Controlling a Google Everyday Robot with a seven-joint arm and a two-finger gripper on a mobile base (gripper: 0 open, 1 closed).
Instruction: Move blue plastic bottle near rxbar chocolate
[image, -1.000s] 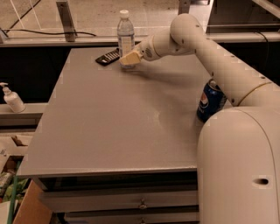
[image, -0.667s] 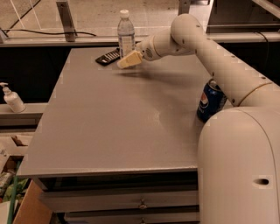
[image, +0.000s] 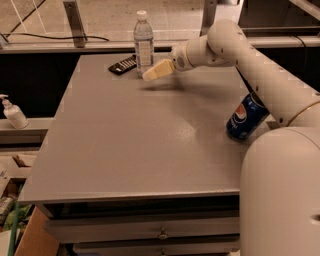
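Observation:
The blue plastic bottle (image: 143, 41) stands upright at the far edge of the grey table (image: 130, 145), with its white cap on top. The rxbar chocolate (image: 123, 65), a flat black bar, lies just left of the bottle's base and almost touches it. My gripper (image: 154, 72) reaches in from the right. It hovers low over the table, just right of and in front of the bottle's base, with its tip close to the bottle.
A blue Pepsi can (image: 246, 116) lies tilted at the table's right edge, beside my arm. A small white pump bottle (image: 13, 112) stands on a ledge to the left of the table. A metal rail and posts run behind the table's far edge.
My gripper has drawn back slightly to the right, and the Pepsi can has tilted further. My gripper stays beside the bottle's base, and the bottle and the bar have not moved.

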